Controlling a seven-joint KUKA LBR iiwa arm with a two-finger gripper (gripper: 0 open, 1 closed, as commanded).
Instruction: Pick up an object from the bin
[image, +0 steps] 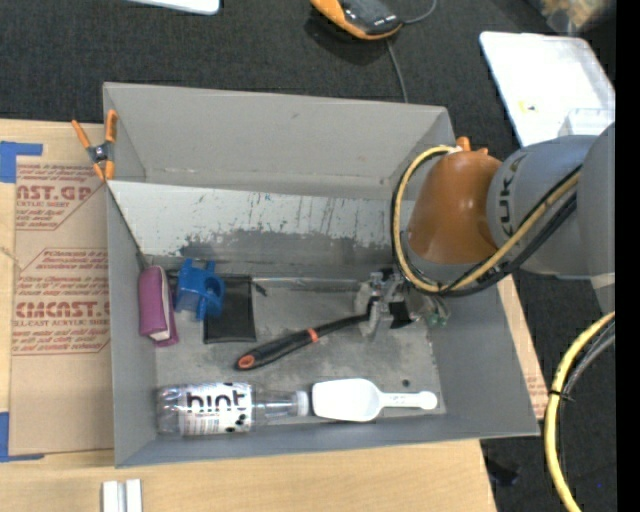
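Observation:
My gripper (385, 303) is low in the bin's right half, just under the orange wrist cover. It hovers at the right, black end of a long slim tool (300, 342) with an orange and black handle, which lies slanted across the middle of the floor. Whether the gripper touches that end I cannot tell. A white plastic scoop (362, 401) lies below it along the front wall, handle pointing right.
A clear bottle labelled "hint" (225, 409) lies on its side at the front left, touching the scoop. At the left stand a purple block (153, 303), a blue plastic piece (197, 287) and a black square pad (229, 311). The arm and cables fill the right side.

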